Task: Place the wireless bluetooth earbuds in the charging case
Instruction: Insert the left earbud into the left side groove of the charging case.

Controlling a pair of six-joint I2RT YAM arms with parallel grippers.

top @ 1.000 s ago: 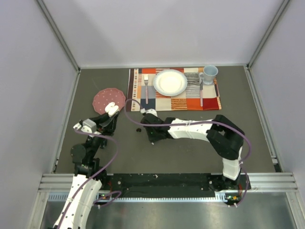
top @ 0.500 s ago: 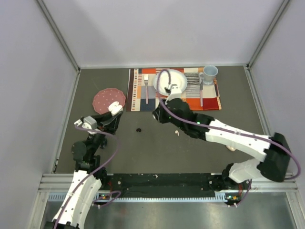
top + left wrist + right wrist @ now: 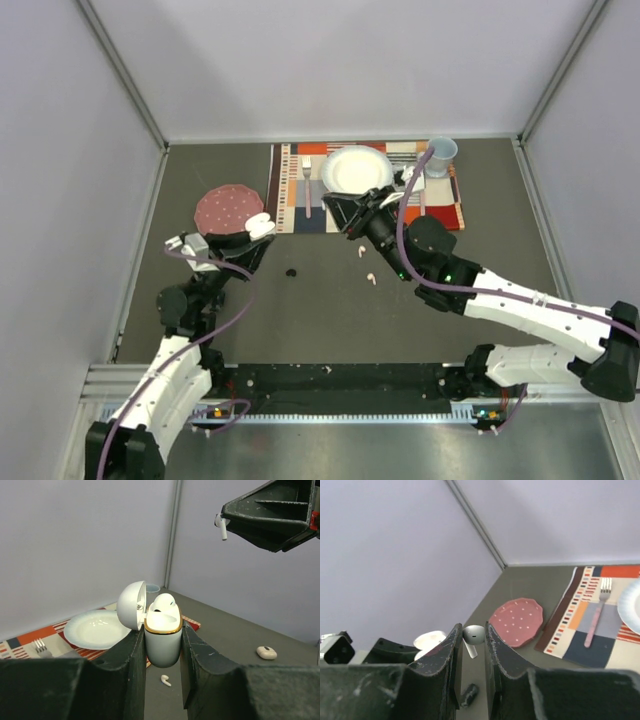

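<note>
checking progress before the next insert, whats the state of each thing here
charging case: open, lid swung back, upright
seated white earbud: sitting in the charging case
left gripper: shut on the charging case
right gripper: shut on the held white earbud
held white earbud: in the air, not yet in the case
black earbud: loose on the table
pale pink earbud: loose on the table
mug: upright
white plate: empty
</note>
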